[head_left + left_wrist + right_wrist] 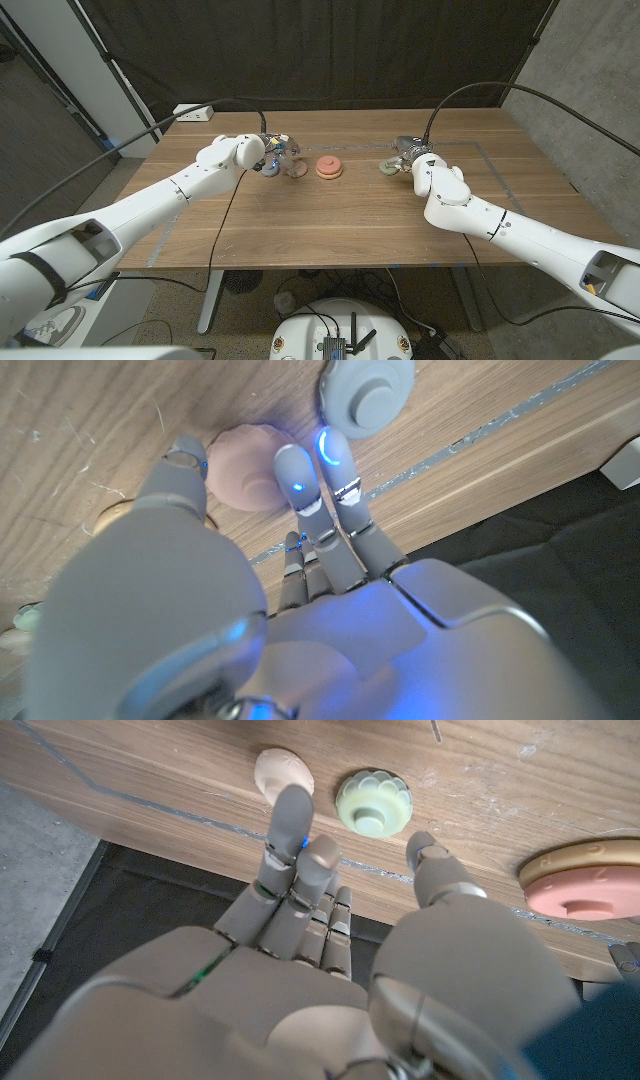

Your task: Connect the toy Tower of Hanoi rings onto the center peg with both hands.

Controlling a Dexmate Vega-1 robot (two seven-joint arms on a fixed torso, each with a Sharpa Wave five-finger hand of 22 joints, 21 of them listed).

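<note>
The salmon base disc with its center peg (329, 168) (585, 885) sits mid-table toward the far side. A pale pink ring (296, 169) (245, 480) and a blue-grey ring (271, 169) (367, 395) lie left of it. My left hand (268, 152) (310, 510) hovers at them, fingers (297, 480) stretched over the pink ring's edge, holding nothing. A pale green ring (385, 167) (373, 803) and a small peach piece (283, 772) lie right of the base. My right hand (412, 157) (300, 880) is beside them, fingers (290, 815) apart and empty.
Grey tape lines (500, 170) mark a rectangle on the wooden table (330, 230). Cables run from both hands back over the arms, and a white power strip (193, 112) lies at the table's far left corner. A black curtain hangs behind.
</note>
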